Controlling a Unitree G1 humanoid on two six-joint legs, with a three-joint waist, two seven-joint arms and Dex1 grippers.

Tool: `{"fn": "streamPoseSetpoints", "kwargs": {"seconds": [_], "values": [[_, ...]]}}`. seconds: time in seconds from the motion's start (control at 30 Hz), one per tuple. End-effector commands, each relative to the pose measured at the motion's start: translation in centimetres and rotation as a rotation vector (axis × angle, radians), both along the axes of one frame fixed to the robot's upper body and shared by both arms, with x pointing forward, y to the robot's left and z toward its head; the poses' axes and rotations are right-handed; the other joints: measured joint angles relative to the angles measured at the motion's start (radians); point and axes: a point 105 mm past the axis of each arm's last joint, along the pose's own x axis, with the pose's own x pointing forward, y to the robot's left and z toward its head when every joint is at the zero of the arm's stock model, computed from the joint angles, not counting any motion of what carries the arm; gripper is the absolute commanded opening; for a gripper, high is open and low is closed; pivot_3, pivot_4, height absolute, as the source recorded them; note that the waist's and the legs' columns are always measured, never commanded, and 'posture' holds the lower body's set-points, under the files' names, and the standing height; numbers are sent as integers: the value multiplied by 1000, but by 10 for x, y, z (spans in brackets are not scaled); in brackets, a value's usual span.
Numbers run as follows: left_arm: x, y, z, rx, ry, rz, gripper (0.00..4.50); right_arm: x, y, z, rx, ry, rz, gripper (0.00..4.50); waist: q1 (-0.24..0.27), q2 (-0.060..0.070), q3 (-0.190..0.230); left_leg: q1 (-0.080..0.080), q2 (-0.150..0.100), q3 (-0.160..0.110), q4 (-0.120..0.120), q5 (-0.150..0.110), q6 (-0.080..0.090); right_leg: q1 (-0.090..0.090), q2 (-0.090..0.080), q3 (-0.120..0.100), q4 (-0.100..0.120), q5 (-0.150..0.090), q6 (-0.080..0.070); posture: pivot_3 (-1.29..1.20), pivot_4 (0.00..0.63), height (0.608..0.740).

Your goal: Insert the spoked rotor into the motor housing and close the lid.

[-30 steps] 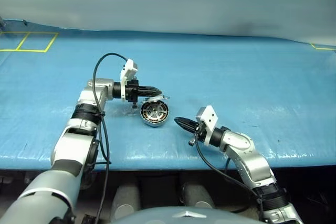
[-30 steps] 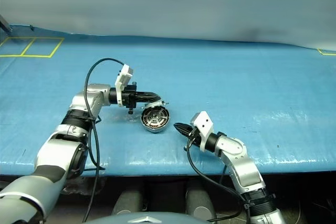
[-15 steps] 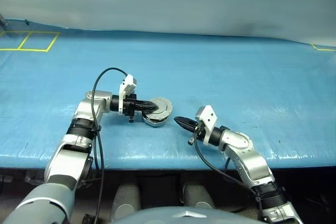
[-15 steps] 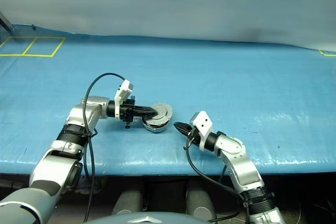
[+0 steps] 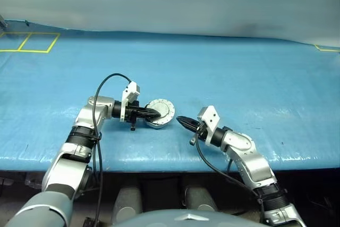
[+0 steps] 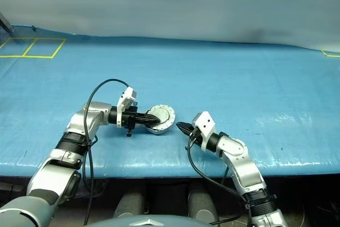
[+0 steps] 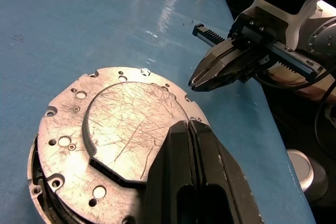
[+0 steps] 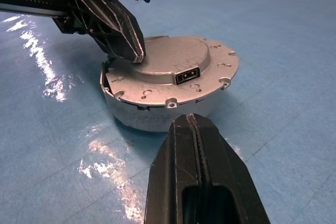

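The lid (image 8: 168, 69) is lying shut on the motor housing (image 8: 157, 111) near the table's (image 5: 255, 73) front edge. The left gripper (image 8: 137, 53), fingers pressed together, is resting on it; the right gripper (image 7: 195, 83), also pressed together, is waiting just beside.

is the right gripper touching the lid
No: the right gripper, fingers shut, hangs apart from the lid, with bare blue table between them.

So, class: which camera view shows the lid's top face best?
The left wrist view: the lid shows its scratched plate and rim holes up close, the shut left gripper resting on it. The right wrist view shows it edge-on over the motor housing; the eye views show a small disc.
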Motion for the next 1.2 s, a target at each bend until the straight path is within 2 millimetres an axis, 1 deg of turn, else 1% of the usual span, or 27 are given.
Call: {"fn": "streamPoseSetpoints", "kwargs": {"seconds": [0.03,0.1,0.23,0.3,0.37,0.43,0.57,0.63,0.73,0.9,1.03,1.2], "values": [[-5,6,-11,27,23,26,33,5,2,13,38,-51,-13,0,0,0,0,0,0,0,0,0,0,0,0,0,0,0,0,0,150,740],[-5,8,-10,20,4,43,33,8,2,18,56,-65,-31,0,0,0,0,0,0,0,0,0,0,0,0,0,0,0,0,0,150,740],[0,13,1,-22,-62,102,33,19,3,33,90,-141,-69,0,0,0,0,0,0,0,1,0,0,0,0,0,0,0,0,0,150,740],[1,15,6,-38,-90,118,33,23,5,39,102,-165,-74,0,0,0,0,0,0,0,1,0,0,0,0,0,1,0,0,0,150,740],[1,17,14,-64,-133,140,33,26,11,44,112,-177,-59,0,-1,0,0,0,0,0,1,0,0,0,0,0,1,0,0,0,150,740],[-3,20,19,-67,-174,148,33,29,17,44,114,-166,-45,0,-2,1,0,0,0,0,0,0,0,-1,0,0,1,0,0,0,150,740],[-10,24,23,-65,-224,158,33,29,27,39,96,-133,1,0,0,1,0,-1,0,0,-2,0,0,-1,0,0,0,0,-1,0,150,740],[-15,27,28,-69,-255,175,0,28,32,34,81,-106,32,392,1,1,0,-1,0,0,-3,0,0,-1,0,0,0,-1,-2,0,150,740],[-24,31,33,-83,-302,201,0,24,42,31,74,-85,81,1268,1,1,0,-1,0,0,-3,0,0,-1,0,0,0,-1,-2,0,150,740],[-36,35,38,-101,-341,229,0,23,49,29,73,-81,104,2889,-1,1,0,0,1,0,-3,0,0,-2,0,0,0,-1,-2,0,150,740],[-45,42,37,-108,-347,257,0,25,53,28,72,-72,113,4216,0,1,0,0,1,1,-3,0,0,-2,-1,0,0,-1,-2,0,150,740],[-50,46,34,-130,-344,299,0,28,58,25,61,-64,122,4216,0,1,0,0,1,1,-3,0,0,-2,-1,-1,0,-1,-2,0,150,740]]}}
